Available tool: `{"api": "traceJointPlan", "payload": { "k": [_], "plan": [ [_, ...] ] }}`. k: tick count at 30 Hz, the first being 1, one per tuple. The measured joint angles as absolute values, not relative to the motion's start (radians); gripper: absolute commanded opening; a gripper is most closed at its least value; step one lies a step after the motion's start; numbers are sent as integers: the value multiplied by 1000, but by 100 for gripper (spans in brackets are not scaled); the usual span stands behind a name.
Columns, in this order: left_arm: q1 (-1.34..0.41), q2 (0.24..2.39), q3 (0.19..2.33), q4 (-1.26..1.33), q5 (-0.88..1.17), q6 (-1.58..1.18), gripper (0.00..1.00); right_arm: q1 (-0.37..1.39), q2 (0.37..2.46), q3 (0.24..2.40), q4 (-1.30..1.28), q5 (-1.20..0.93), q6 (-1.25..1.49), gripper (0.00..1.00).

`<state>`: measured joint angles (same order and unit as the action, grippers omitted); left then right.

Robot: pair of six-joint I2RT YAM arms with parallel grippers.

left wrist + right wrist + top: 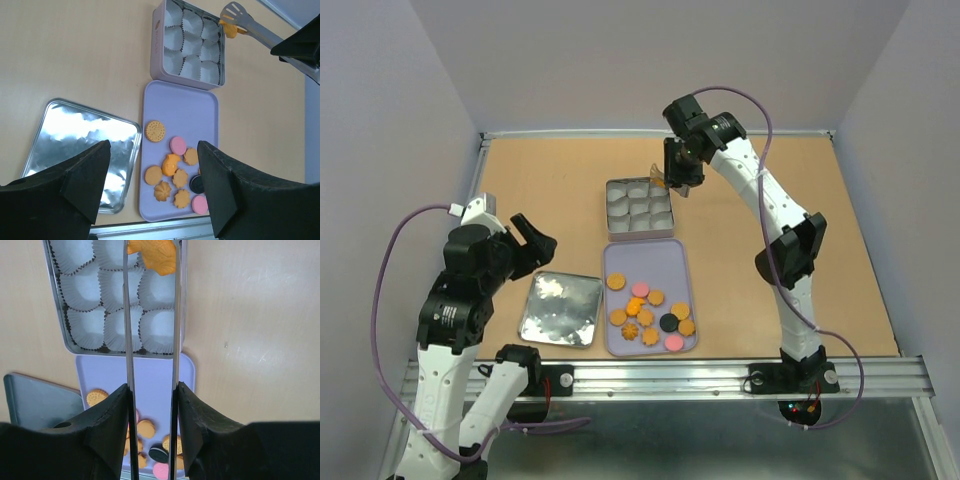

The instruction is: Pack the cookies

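The right tool point(152, 390) is clamped around the handles of a pair of metal tongs point(126, 315), both fingers pressing the two blades towards each other. Out beyond its fingertips, the tongs' tips pinch one orange cookie point(152, 255), which hangs over a corner of the open tin point(158, 42), partly overlapping the rim on that side. The tin is lined with white paper cups point(115, 325); all the cups that can be seen are unfilled. In front of the tin lies the lilac tray point(180, 107), touching the tin's near wall, and the rest of the cookies point(172, 165) sit clustered on it: mostly orange-brown rounds and flower shapes, two pink ones and one black. The left tool point(152, 145) has its fingers spread wide with nothing between them, held off the surface point(840, 200). Below one of its fingers is the shiny silver lid point(80, 130), lying flat just beside the tray; below the other is bare table. The two tools are well apart.
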<state>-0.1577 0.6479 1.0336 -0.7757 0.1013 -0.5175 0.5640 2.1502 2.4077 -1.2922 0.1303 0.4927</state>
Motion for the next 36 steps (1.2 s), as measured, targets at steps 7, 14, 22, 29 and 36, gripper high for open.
{"api": "traceJointPlan", "payload": {
  "k": [7,14,22,29,36],
  "plan": [
    [-158,670,1035,-775,101,-519,81,564,2197,2408,-1260,132,485,45],
    [-158,688,1048,-775,93,-507,81,564,2239,2408,-1237,144,476,50],
    [-158,688,1050,-774,88,-502,81,564,2245,2406,-1214,156,467,56],
    [-158,691,1050,-764,89,-497,81,564,2247,2406,-1204,159,467,56],
    [-158,701,1050,-744,89,-491,81,564,2246,2406,-1203,157,468,56]
  ]
}}
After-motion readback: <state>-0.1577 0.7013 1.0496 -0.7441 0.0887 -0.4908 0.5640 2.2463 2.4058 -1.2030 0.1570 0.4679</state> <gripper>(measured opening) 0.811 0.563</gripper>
